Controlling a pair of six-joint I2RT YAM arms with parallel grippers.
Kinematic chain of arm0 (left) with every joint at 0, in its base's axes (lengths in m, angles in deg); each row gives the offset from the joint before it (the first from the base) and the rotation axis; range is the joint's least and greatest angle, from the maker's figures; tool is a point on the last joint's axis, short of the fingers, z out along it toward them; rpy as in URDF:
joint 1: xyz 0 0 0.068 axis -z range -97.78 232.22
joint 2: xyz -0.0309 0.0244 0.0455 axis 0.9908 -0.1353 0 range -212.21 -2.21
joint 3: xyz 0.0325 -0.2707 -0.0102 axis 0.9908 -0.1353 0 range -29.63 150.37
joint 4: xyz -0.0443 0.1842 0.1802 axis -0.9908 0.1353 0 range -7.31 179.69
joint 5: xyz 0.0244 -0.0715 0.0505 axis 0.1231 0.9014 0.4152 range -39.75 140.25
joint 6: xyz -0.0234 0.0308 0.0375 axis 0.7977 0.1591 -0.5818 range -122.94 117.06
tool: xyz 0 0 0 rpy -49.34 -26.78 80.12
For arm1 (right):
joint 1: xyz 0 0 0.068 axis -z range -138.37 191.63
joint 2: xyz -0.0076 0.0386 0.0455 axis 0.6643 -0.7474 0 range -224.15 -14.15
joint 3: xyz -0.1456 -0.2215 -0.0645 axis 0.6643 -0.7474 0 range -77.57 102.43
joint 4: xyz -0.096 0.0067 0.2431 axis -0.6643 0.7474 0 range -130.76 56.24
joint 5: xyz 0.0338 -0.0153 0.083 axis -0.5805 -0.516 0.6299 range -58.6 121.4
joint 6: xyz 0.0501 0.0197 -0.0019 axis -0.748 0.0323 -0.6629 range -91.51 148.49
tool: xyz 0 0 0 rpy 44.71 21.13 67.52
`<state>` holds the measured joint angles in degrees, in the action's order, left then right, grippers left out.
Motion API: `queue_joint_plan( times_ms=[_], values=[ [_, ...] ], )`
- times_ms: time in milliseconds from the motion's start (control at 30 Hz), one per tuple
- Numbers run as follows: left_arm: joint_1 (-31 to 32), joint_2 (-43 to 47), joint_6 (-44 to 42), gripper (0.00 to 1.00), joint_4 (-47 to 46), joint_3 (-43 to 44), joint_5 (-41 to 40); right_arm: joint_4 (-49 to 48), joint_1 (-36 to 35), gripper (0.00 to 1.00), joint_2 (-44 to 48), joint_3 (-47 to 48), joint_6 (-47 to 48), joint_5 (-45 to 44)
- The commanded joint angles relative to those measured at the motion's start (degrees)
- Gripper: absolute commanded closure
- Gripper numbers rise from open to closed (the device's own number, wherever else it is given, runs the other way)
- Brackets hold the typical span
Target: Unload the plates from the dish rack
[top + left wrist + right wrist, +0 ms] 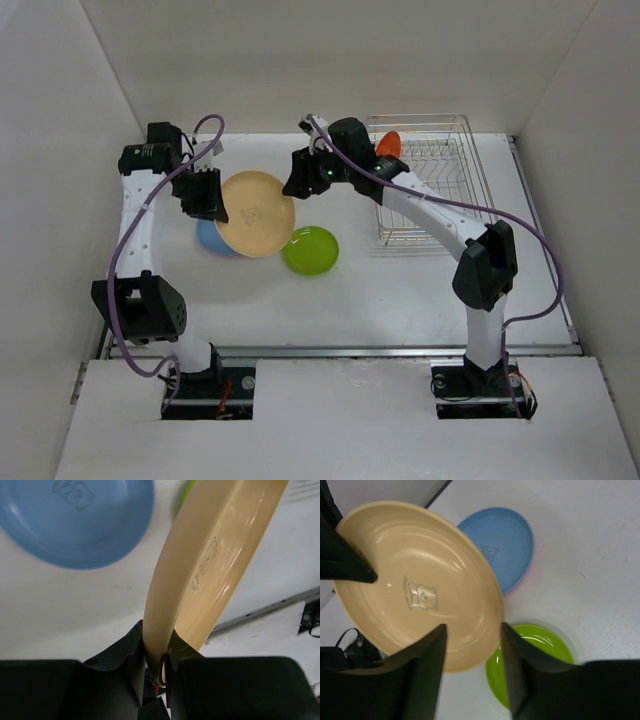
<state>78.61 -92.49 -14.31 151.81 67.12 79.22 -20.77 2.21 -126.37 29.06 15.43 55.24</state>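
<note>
Closest to the arm bases, the round lime green plastic plate lay flat on the white worktop. Right behind it, the left claw was pinching the rim of the big cream-yellow plastic plate, holding it tilted over part of the round blue plastic plate, which sat flat on the worktop. The right claw was spread wide by the cream plate's other edge, gripping nothing. Farther back on the right stood the silver wire dish rack, and yeah, the small orange-red plastic plate stood on edge at its far left end.
</note>
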Motion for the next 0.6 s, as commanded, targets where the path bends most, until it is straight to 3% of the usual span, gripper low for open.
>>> queue_joint_plan(
  times_ms=[0, 33, 133, 300, 467, 500, 533, 567],
  values=[
    [-3.9, -2.1, 4.4, 1.0, -4.0, -0.1, -9.3, 2.2, -0.6, 0.42, -0.9, 6.7, -2.6, -2.1],
    [-4.7, -2.8, 5.1, 1.0, -4.0, 0.5, -9.8, 3.1, -0.6, 0.31, -1.5, 7.4, -2.6, -3.7],
    [-9.1, -8.0, 6.4, 1.0, -4.0, 1.0, -9.8, 4.2, 0.0, 0.18, -0.1, 8.1, -2.6, -13.4],
    [-11.1, -15.3, 8.4, 1.0, -4.6, 1.6, -8.2, 5.4, 1.6, 0.17, 2.4, 7.0, -2.6, -15.5],
    [-11.1, -26.1, 8.4, 1.0, -2.9, 7.7, -7.1, 5.4, 2.2, 0.17, 4.2, 4.2, -2.6, -15.5],
    [-11.1, -27.7, 8.4, 0.94, -1.2, 8.7, -6.6, 5.4, 2.7, 0.17, 4.2, 3.7, -2.6, -16.0],
    [-11.1, -29.0, 7.8, 0.71, -0.6, 9.6, -6.6, 5.4, 2.7, 0.17, 4.8, 2.9, -2.6, -16.6],
    [-11.1, -29.9, 7.8, 0.58, -0.6, 10.2, -8.5, 5.9, 2.7, 0.17, 4.8, 2.9, -2.6, -16.6]
  ],
)
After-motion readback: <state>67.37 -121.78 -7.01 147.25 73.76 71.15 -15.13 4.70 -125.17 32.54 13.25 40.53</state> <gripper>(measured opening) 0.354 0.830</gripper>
